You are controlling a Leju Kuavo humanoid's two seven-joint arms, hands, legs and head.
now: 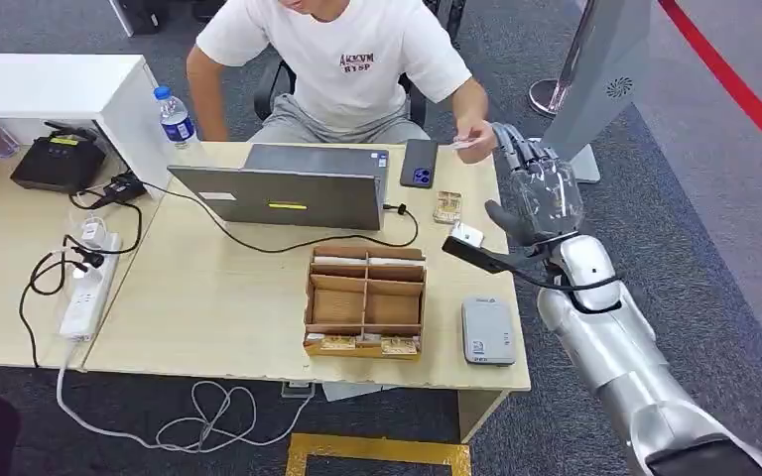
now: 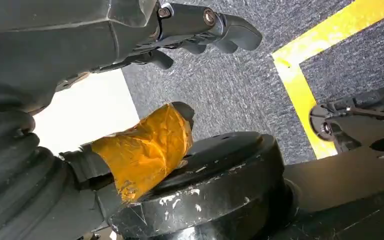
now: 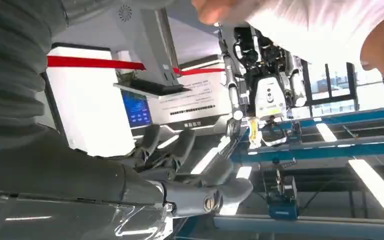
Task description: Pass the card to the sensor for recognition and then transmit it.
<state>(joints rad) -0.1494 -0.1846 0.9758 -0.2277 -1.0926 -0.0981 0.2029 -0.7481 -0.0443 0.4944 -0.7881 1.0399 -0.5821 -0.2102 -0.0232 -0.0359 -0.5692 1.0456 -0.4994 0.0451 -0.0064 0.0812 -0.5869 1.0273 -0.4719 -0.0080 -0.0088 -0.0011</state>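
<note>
You are at the handover step: your right hand (image 1: 539, 188) is raised past the far right corner of the desk (image 1: 218, 307) with fingers spread and nothing in it, and the card (image 1: 467, 143) is pinched in the person's hand (image 1: 480, 136) just beside those fingers — so the transfer looks done or nearly done, and the next move is probably only to draw the arm back. The grey sensor (image 1: 487, 331) lies near the front right corner, beside the wooden tray (image 1: 365, 301); the laptop (image 1: 288, 186) and phone (image 1: 419, 163) sit along the far edge, above grey carpet. Your left hand (image 2: 145, 150) hangs low over the floor — fingers loosely curled, holding nothing.
</note>
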